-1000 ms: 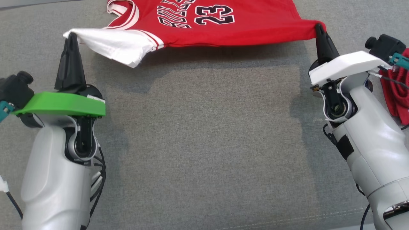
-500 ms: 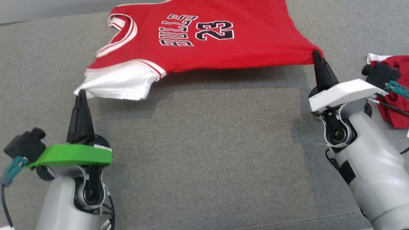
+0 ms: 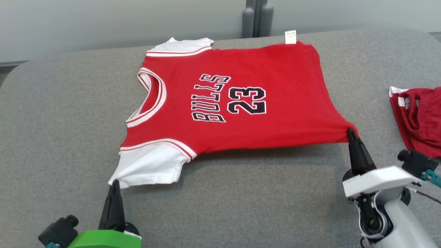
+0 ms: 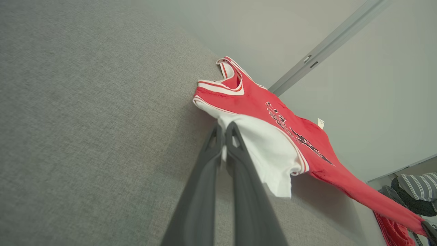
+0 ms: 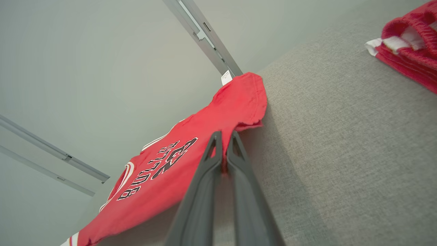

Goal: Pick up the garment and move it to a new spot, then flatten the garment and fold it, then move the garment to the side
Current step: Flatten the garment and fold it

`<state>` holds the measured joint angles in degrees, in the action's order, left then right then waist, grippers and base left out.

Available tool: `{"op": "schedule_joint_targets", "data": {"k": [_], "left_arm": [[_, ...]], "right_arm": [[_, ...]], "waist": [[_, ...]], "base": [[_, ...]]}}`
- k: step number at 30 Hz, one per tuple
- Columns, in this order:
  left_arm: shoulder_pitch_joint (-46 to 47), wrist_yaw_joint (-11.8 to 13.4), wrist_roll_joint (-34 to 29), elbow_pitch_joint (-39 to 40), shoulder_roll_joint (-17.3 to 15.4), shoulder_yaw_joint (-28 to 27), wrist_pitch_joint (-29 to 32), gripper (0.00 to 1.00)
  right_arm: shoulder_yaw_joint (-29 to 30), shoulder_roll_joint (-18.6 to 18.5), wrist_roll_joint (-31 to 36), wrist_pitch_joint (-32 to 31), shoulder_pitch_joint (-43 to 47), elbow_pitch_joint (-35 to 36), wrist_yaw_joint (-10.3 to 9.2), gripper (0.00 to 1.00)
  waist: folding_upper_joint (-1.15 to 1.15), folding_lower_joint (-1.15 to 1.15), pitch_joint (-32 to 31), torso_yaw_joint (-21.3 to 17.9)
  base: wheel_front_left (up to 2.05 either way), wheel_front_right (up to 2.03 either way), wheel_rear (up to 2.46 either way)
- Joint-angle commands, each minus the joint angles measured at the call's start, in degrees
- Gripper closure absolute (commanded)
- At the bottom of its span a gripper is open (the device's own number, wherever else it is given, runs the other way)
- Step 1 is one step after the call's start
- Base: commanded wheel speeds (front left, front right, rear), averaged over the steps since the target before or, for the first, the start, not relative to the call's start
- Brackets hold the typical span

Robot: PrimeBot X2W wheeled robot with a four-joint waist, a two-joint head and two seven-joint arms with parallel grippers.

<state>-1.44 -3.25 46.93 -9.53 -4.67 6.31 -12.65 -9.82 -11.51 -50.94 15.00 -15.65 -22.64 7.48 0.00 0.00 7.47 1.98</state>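
The garment (image 3: 241, 100) is a red jersey with white sleeves and black "BULLS 23" lettering, spread across the grey cushion (image 3: 62, 137). Its near edge is lifted and stretched between both grippers. My left gripper (image 3: 114, 183) is shut on the corner of the white sleeve at the lower left; in the left wrist view (image 4: 222, 128) white cloth is pinched between the fingers. My right gripper (image 3: 350, 131) is shut on the red hem corner at the right, with red cloth (image 5: 191, 157) between its fingers in the right wrist view (image 5: 224, 136).
A second crumpled red garment with a white waistband (image 3: 418, 117) lies at the cushion's right edge, close to my right arm. A grey wall with a vertical rail (image 3: 255, 17) runs behind the cushion. Bare grey cushion stretches in front of the jersey.
The head camera has tilted up, so more of the jersey and the wall show. Both grippers have pulled the jersey's near edge toward me, and the cloth now lies flatter and more spread.
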Motion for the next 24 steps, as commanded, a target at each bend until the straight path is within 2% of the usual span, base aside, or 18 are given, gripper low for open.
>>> {"op": "schedule_joint_targets", "data": {"k": [1, 15, 19, 24], "left_arm": [[-2.55, 0.76, 0.27, 0.79, 0.05, 0.47, 0.23, 1.00], [-16.20, 3.87, 1.58, 7.11, -0.10, 0.76, 1.30, 1.00], [-18.64, 4.81, 1.87, 8.98, -0.27, 0.33, 1.59, 1.00], [-20.24, 4.72, 1.96, 10.07, -0.08, 0.68, 1.25, 1.00]], "right_arm": [[0.81, 0.49, 1.49, 0.20, 3.34, 1.74, 0.02, 1.00], [3.59, 4.32, 5.77, -0.15, 21.40, 11.45, 0.02, 1.00], [4.23, 4.82, 5.98, -0.87, 24.61, 13.89, 0.02, 1.00], [5.06, 6.01, 6.56, -2.21, 26.81, 16.09, 0.02, 1.00]], "waist": [[0.00, 0.00, -3.19, 1.30], [0.00, 0.00, -6.66, -0.07], [0.00, 0.00, -6.68, -0.38], [0.00, 0.00, -6.81, -0.45]], "base": [[0.00, 0.00, 0.00], [0.00, 0.00, 0.00], [0.00, 0.00, 0.00], [0.00, 0.00, 0.00]]}}
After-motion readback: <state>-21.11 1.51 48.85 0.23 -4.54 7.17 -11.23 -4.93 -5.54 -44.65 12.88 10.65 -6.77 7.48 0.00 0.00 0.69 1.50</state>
